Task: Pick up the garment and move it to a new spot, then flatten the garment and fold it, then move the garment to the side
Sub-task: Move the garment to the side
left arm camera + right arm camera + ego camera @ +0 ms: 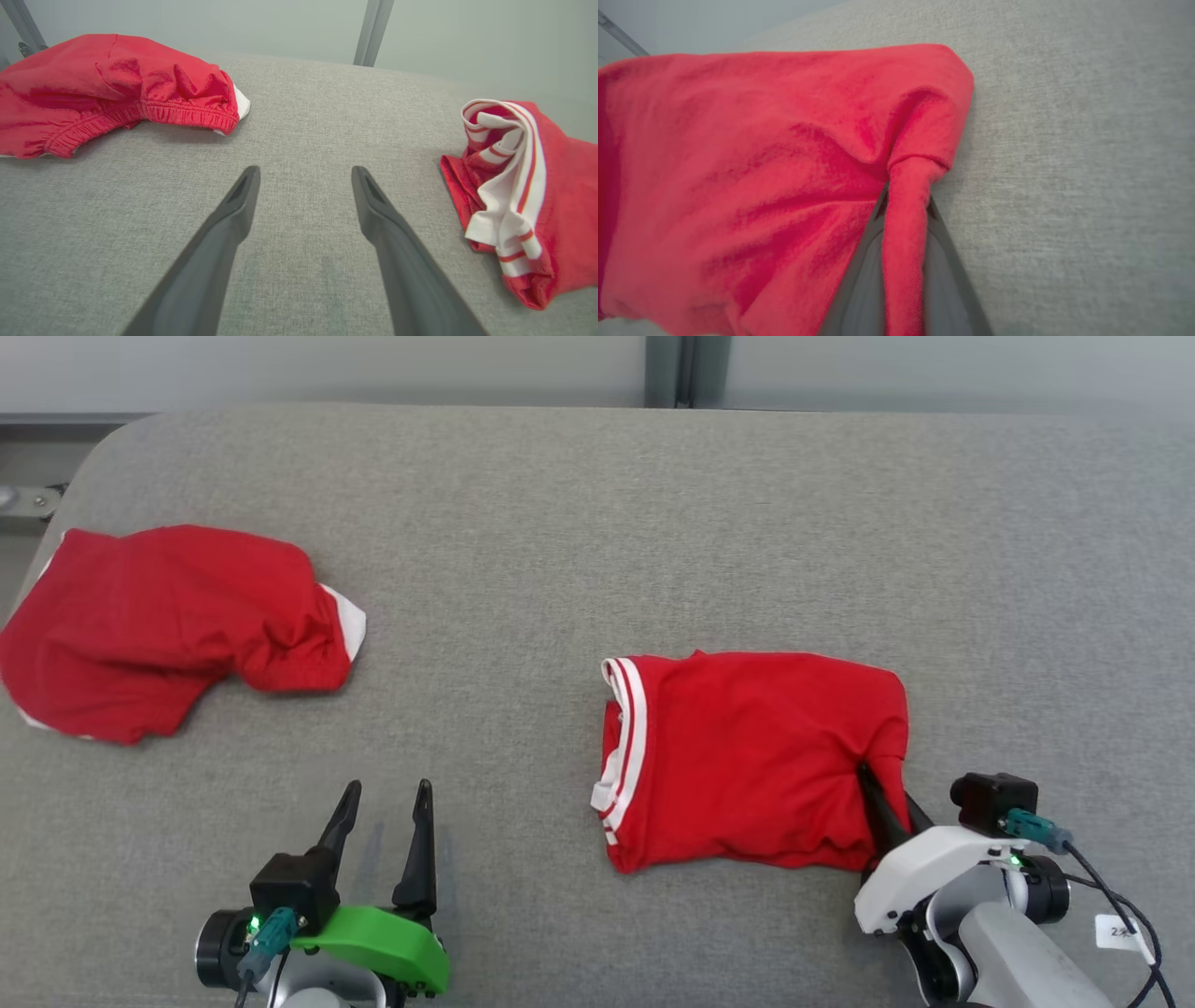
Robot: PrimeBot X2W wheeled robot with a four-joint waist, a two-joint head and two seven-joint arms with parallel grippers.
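Observation:
A folded red garment (747,756) with white-striped trim on its left end lies right of centre on the grey padded table (597,523). My right gripper (864,770) is shut on a pinched ridge of cloth at the garment's lower right edge. In the right wrist view the fabric (738,163) bunches into a fold squeezed between the two fingers of that gripper (907,200). My left gripper (388,789) rests low at the front left, open, with nothing between its fingers. The left wrist view shows this gripper (306,170) over bare table, the garment's striped end (514,186) off to its right.
A second red garment (168,616), crumpled, with an elastic hem and a bit of white showing, lies at the table's far left (107,84). The rounded table corner is behind it. A grey wall and a post (686,369) stand beyond the back edge.

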